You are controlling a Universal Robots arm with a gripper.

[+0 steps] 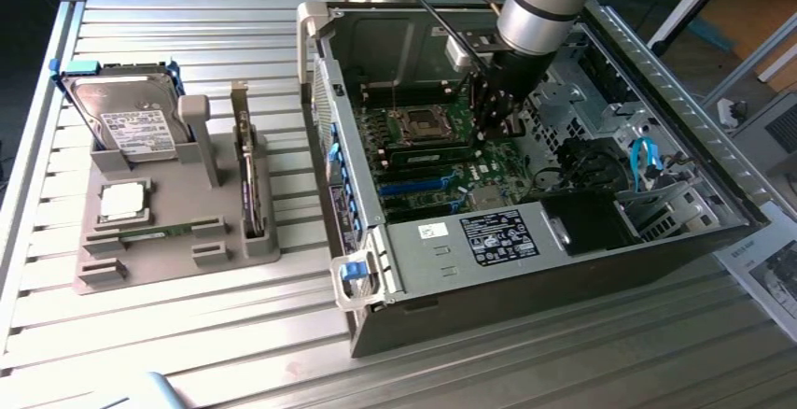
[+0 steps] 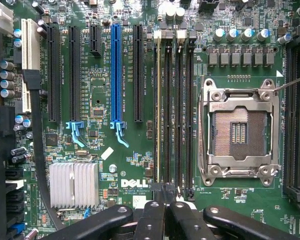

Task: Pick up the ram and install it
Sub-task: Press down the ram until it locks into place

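The ram [image 1: 160,232], a thin green stick, lies flat in a slot of the grey holder [image 1: 112,274] on the exterior view's left, just in front of the silver-topped processor chip [image 1: 121,202]. My gripper [image 1: 495,121] is far from it, lowered inside the open computer case [image 1: 524,241] over the motherboard [image 2: 99,75]. In the wrist view the gripper [image 2: 165,202] has its black fingers [image 2: 151,220] pressed together with nothing between them. They hover at one end of the long black memory slots [image 2: 176,110], beside the empty processor socket [image 2: 239,132].
The holder also carries a hard drive [image 1: 125,119] standing upright and a tall expansion card [image 1: 249,185] on edge. The case walls, black cables [image 1: 585,162] and a blue cable [image 1: 644,162] crowd the arm. A heatsink [image 2: 73,184] and expansion slots [image 2: 115,75] sit beside the memory slots.
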